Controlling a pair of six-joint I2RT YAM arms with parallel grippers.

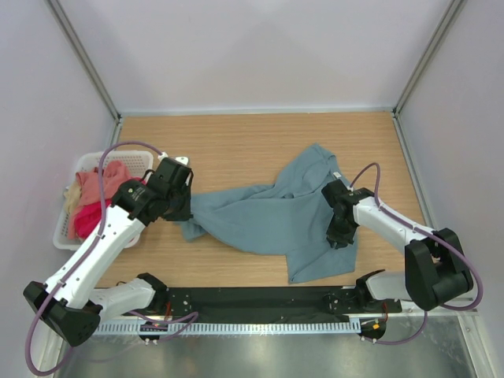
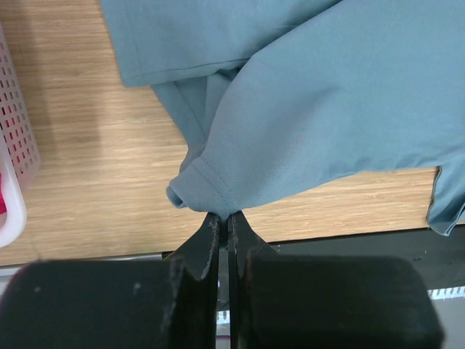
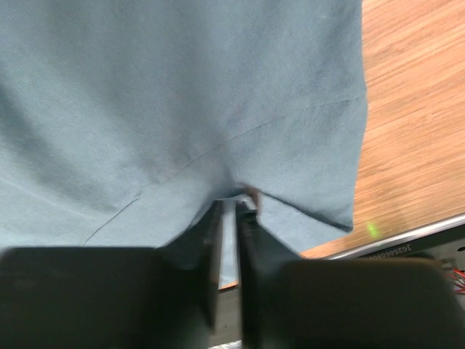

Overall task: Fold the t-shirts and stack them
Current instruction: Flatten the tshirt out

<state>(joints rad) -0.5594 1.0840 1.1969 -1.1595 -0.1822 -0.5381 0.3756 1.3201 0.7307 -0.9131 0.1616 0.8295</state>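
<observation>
- Far left, the basket (image 1: 61,235) holds pink shirts (image 1: 98,189) and a cream shirt (image 1: 72,193).
- Your left hand (image 2: 224,218) is pinched tight on the left end of the grey shirt (image 1: 268,216).
- The grey shirt lies crumpled across the middle of the surface (image 1: 236,142).
- Your right hand (image 3: 236,207) is still part open at its right side.

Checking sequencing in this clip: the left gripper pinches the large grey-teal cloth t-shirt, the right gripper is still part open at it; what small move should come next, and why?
Probably close the right gripper, then draw the grippers apart to stretch the large grey-teal cloth t-shirt flat. The left gripper is shut on a hemmed edge, the right gripper still part open at its other side, and it lies twisted and bunched between them on the wooden table.
</observation>
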